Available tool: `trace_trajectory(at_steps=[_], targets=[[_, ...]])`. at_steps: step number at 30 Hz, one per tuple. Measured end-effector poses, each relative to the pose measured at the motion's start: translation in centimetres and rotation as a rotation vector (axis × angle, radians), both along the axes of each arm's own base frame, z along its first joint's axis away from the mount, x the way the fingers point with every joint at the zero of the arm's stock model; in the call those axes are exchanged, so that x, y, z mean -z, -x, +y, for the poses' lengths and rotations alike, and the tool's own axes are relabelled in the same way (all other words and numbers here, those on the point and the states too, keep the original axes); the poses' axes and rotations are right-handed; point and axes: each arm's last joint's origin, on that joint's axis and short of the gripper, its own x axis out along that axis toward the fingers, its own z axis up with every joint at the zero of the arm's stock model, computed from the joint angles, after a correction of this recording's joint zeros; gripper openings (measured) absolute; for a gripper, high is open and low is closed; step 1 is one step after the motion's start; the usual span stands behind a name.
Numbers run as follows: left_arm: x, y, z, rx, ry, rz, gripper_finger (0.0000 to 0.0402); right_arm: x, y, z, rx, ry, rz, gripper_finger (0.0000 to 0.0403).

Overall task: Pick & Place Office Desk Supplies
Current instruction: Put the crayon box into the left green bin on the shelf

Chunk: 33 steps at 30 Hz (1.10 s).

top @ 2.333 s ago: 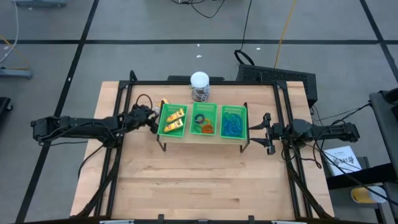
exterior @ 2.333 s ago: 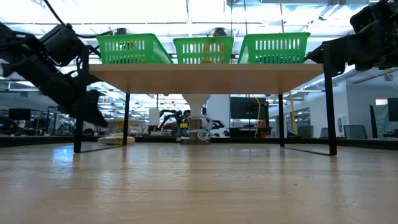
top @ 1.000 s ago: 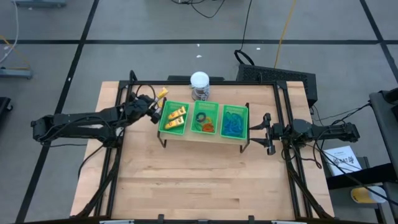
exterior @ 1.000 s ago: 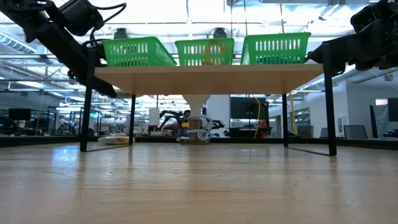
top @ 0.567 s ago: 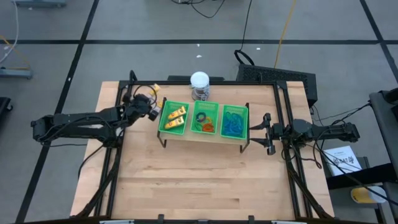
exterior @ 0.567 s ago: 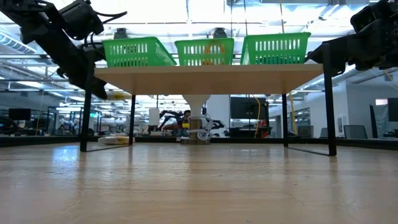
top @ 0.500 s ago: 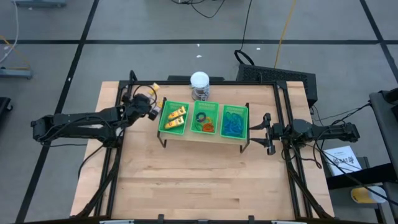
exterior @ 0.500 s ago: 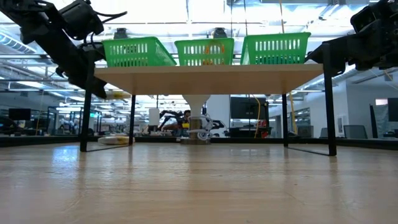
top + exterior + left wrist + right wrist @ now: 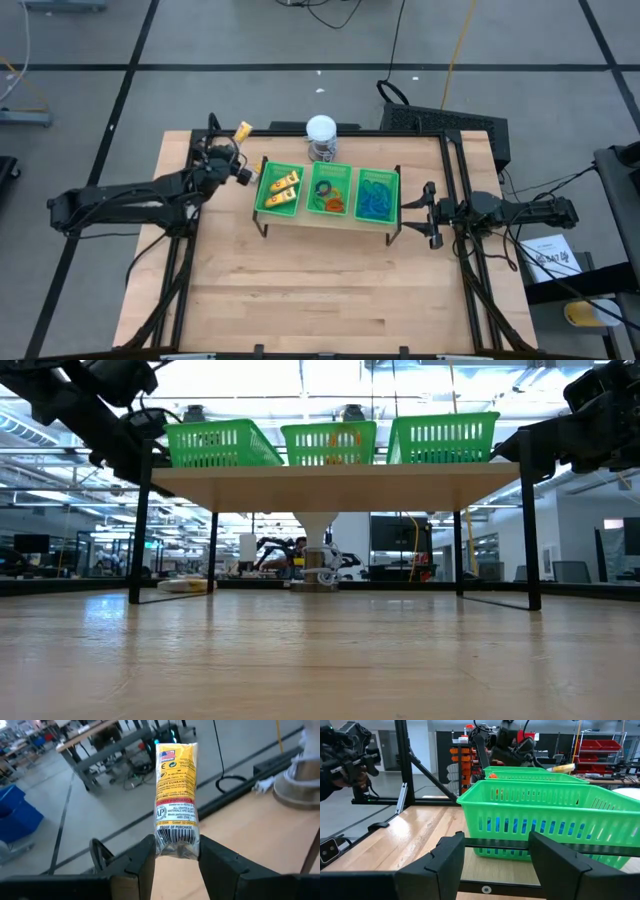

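Supplies: a yellow-and-white packet (image 9: 176,795) stands clamped by its lower end between the left gripper's (image 9: 175,851) jaws, raised above the worktop's (image 9: 300,290) far left corner, beside the rack.
Left jaws: partly closed, pressing both sides of the packet's barcode end; the yellow end sticks out beyond the fingertips (image 9: 145,849).
Left gripper, from above: it hangs (image 9: 228,160) just left of the green baskets, the packet (image 9: 243,129) angled away towards the back edge.
Baskets: three green baskets (image 9: 326,192) sit side by side on a raised shelf; the left one holds two more yellow-and-white packets (image 9: 282,190), the middle one orange and green rings (image 9: 330,201), the right one blue loops (image 9: 376,197).
Right jaws: about half open and holding nothing; the right gripper (image 9: 421,212) waits level with the shelf's right end, facing the nearest basket (image 9: 545,815).
Jar: a white-topped jar (image 9: 321,137) stands behind the baskets.
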Motion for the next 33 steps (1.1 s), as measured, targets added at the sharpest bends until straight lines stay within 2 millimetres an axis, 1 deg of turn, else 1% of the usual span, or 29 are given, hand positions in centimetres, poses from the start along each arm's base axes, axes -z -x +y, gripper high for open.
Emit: trace_trajectory(at_steps=[8, 12, 17, 23, 26, 28, 31, 33], targets=[[-1.8, 1.1, -0.3, -0.016, -0.087, -0.075, 0.0143, 0.0, 0.0, 0.0, 0.000, 0.000, 0.000, 0.0212], [-3.0, 1.2, -0.5, 0.049, -0.121, -0.166, 0.0143, 0.0, 0.0, 0.0, 0.000, 0.000, 0.000, 0.0212], [-4.6, 0.6, -1.0, 0.230, -0.160, -0.316, 0.0143, 0.0, 0.0, 0.0, 0.000, 0.000, 0.000, 0.0212], [-5.9, -0.3, -1.9, 0.561, -0.143, -0.485, 0.0143, 0.0, 0.0, 0.0, 0.000, 0.000, 0.000, 0.0212], [-5.9, -0.6, -2.5, 0.712, -0.085, -0.523, 0.0143, 0.0, 0.0, 0.0, 0.000, 0.000, 0.000, 0.0212], [-5.6, -0.7, -2.9, 0.797, -0.036, -0.517, 0.0143, 0.0, 0.0, 0.0, -0.001, 0.000, 0.000, 0.0212], [-5.0, -0.8, -3.3, 0.872, 0.043, -0.482, 0.0143, 0.0, 0.0, 0.0, -0.001, 0.000, 0.000, 0.0212], [-4.6, -0.8, -3.4, 0.885, 0.098, -0.466, 0.0143, 0.0, 0.0, 0.0, 0.000, 0.000, 0.000, 0.0212]])
